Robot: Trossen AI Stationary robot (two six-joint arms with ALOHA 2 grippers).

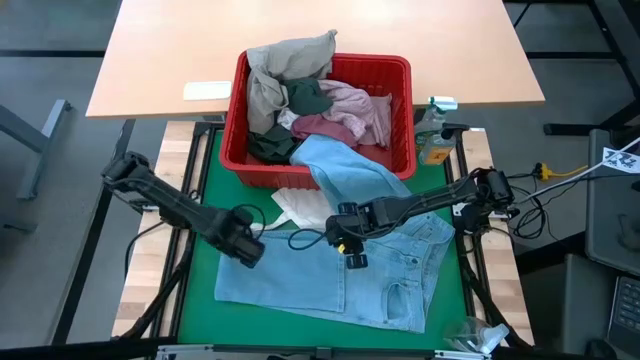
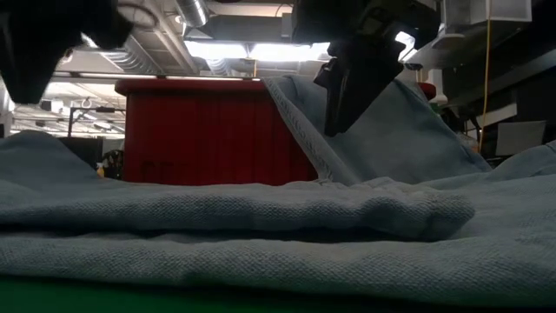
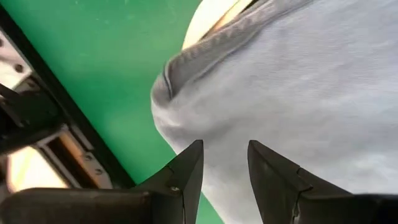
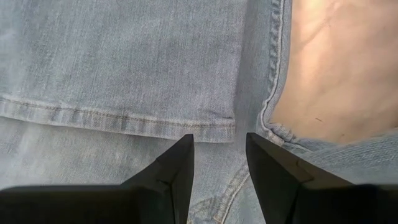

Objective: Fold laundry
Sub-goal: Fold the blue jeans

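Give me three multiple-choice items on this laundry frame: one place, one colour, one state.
1. Where does the red basket stand?
A. at the mat's far edge
B. on the floor
C. on the jeans

2. What colour is the mat?
A. blue
B. green
C. white

3. How do the jeans lie?
A. rolled up
B. hanging from an end effector
C. spread flat, part trailing into the basket

Answers:
1 A: high view shows it behind the jeans.
2 B: green shows around the denim.
3 C: the cloth lies flat and runs up over the rim.
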